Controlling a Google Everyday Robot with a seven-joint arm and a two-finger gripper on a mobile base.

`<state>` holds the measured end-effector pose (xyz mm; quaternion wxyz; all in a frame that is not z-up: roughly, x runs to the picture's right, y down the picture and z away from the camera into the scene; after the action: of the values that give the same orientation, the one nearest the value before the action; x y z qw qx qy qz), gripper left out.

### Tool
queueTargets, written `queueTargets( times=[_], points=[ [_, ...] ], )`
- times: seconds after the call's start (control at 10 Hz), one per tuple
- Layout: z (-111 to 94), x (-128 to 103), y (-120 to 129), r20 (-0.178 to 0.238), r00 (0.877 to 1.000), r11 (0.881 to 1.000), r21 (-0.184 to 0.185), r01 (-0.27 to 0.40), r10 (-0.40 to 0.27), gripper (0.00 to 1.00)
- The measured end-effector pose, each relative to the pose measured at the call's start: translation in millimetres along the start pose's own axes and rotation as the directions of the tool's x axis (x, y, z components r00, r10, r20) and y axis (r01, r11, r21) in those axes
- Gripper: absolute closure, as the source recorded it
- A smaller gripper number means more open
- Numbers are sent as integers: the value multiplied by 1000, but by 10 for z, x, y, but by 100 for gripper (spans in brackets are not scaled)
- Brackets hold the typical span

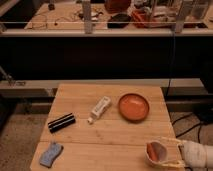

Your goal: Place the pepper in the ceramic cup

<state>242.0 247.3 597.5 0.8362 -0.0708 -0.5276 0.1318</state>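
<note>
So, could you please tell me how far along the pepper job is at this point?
Looks done: something orange-red, apparently the pepper, sits inside the ceramic cup near the front right corner of the table. In hand: the end effector is right at the cup, reaching in from the right. Left: probably only drawing the arm clear; the pepper has been released.

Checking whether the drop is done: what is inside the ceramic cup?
An orange-red pepper shows inside the ceramic cup. The hand is at the cup from the right, its fingers open; the cup's floor is hidden.
</note>
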Motion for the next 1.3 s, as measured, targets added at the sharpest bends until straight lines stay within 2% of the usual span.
queueTargets(
  times=[0.4, 0.7, 1.0, 1.3],
  points=[
    [-55, -45, -7, -17, 1000, 1000, 5, 22, -22, 20],
    [-34, -131, -21, -50, 996, 997, -33, 71, -72, 20],
    [11, -203, -73, -113, 984, 988, -87, 127, -136, 20],
    [23, -228, -142, -192, 959, 974, -133, 184, -207, 20]
  ],
)
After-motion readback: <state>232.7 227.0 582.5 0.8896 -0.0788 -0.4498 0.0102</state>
